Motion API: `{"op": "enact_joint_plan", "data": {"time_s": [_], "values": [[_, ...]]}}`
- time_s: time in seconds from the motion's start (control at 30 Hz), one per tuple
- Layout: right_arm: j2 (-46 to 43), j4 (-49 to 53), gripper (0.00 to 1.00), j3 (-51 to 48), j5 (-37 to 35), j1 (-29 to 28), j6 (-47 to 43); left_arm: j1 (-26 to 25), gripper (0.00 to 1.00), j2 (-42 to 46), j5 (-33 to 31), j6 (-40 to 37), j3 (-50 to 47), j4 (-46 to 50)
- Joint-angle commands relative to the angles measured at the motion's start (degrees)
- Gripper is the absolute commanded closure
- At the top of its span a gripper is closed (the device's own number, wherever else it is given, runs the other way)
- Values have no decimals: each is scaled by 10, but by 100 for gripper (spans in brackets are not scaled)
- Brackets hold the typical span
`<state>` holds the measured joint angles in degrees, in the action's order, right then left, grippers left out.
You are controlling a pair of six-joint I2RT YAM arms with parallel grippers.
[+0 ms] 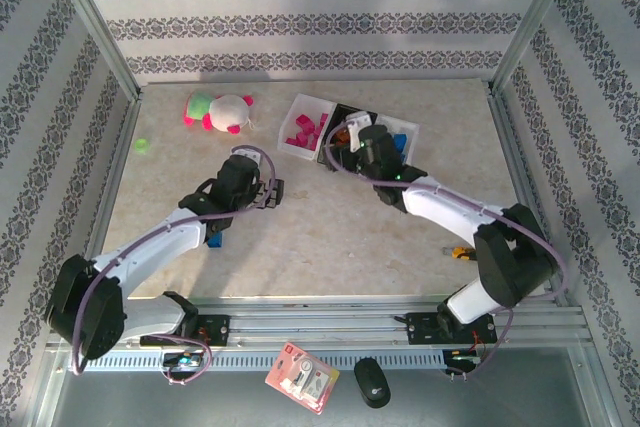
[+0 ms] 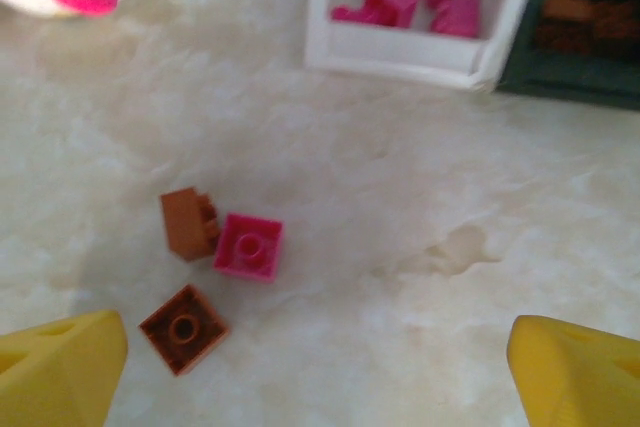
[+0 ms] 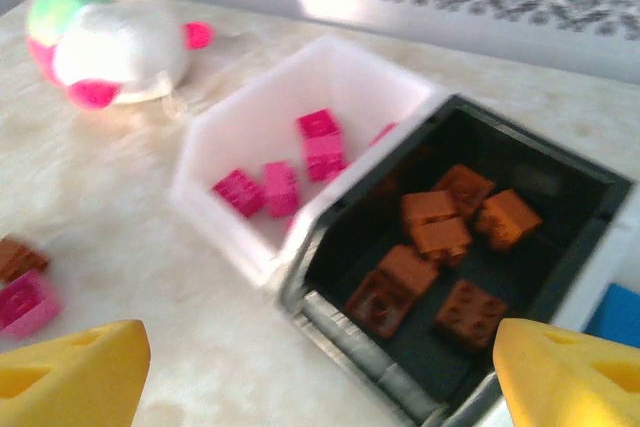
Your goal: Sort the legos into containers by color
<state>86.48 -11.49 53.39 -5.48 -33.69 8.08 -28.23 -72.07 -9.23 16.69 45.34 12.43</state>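
Observation:
Three containers stand in a row at the back: a white tray with several pink legos, a black tray with several brown legos, and a white tray with blue legos. Loose on the table lie a pink lego, a flat brown lego and a brown lego on its side. My left gripper hovers open just right of them, nothing between its fingers. My right gripper is open and empty above the black tray's near corner.
A pink-white plush toy lies at the back left and a small green piece near the left wall. A blue lego sits under my left arm. A small orange item lies by the right arm's elbow.

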Motion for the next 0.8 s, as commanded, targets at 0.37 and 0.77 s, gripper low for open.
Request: {"op": "enact_joint_plan", "data": {"time_s": [0.37, 0.77], "values": [[-106, -1, 11, -77, -32, -95, 10, 76, 29, -186, 59, -8, 125, 133], [-115, 6, 11, -82, -48, -94, 2, 93, 38, -281, 79, -7, 185, 116]]}}
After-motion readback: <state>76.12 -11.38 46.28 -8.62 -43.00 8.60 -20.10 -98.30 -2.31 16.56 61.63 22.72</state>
